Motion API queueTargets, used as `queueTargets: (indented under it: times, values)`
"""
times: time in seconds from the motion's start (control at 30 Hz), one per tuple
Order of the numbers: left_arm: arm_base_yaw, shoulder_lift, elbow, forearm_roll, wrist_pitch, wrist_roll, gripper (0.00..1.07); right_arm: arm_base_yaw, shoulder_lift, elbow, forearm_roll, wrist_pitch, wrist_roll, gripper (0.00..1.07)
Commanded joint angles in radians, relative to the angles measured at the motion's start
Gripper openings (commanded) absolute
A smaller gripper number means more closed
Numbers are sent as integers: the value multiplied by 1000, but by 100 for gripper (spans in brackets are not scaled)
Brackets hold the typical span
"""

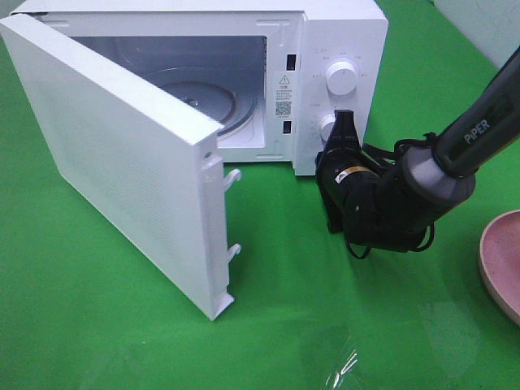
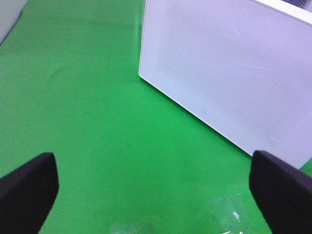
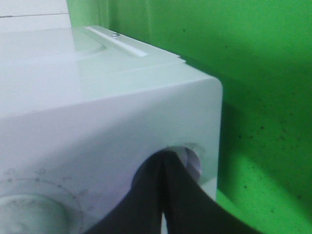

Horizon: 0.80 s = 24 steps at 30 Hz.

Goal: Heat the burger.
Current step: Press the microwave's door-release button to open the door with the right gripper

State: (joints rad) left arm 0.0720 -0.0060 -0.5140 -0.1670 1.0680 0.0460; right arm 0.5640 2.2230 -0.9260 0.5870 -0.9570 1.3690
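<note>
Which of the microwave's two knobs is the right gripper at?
The lower knob: the right gripper, shut, points at it and partly hides it. The upper knob stands clear above.

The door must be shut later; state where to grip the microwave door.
Grip the door by its free vertical edge, between the two latch hooks, coming edge-on from the front: it stands swung wide, and that edge is thin enough to pinch.

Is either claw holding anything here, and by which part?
Nothing is held. The left claw is open over the green cloth; the right claw is shut, tips at the microwave's lower knob, not around it.
</note>
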Motion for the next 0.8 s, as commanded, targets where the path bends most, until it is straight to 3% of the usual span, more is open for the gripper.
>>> queueTargets:
  times: [0.03,0.8]
  values:
    - [2,-14,0,-1,-2,-2,99,-35,1,-75,-36,-72,30,0]
    - [2,-14,0,-1,-2,-2,99,-23,-151,143,-93,122,69,0]
